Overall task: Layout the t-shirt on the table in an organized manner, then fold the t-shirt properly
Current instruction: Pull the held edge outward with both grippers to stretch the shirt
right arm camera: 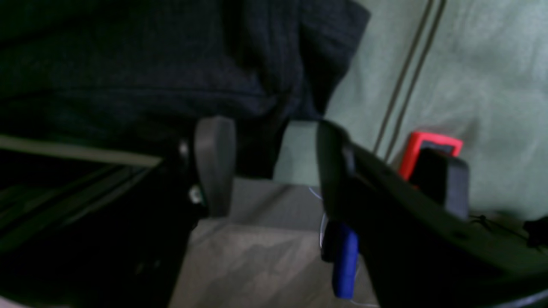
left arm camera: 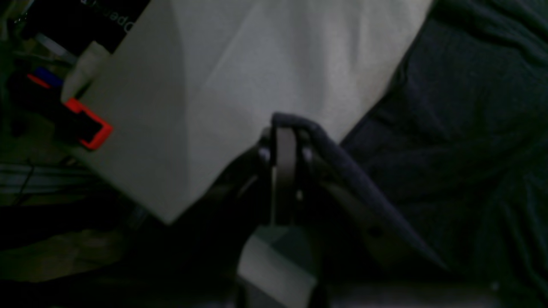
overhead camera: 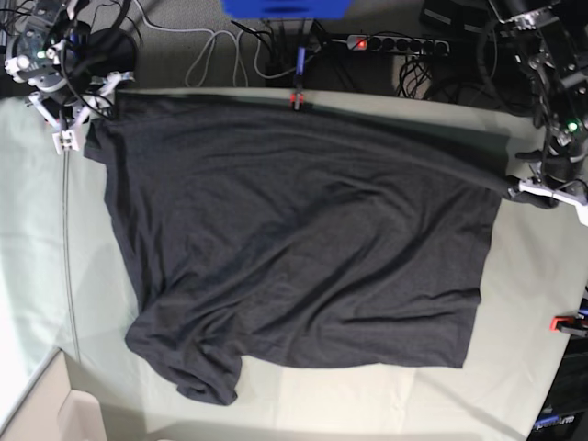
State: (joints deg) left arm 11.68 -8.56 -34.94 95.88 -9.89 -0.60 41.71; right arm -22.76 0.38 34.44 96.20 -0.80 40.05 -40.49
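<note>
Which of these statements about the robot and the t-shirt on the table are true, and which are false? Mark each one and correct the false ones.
1. The t-shirt is spread open across the table. True.
2. The left gripper is shut on a corner of the t-shirt. True.
3. The right gripper is clamped shut on the cloth. False: its jaws stand apart, with the shirt's edge just beyond them.
4. The t-shirt is folded in half. False: it lies in a single spread layer, with only a sleeve bunched at the near left corner in the base view.
5. A red clamp sits at the table's edge. True.
</note>
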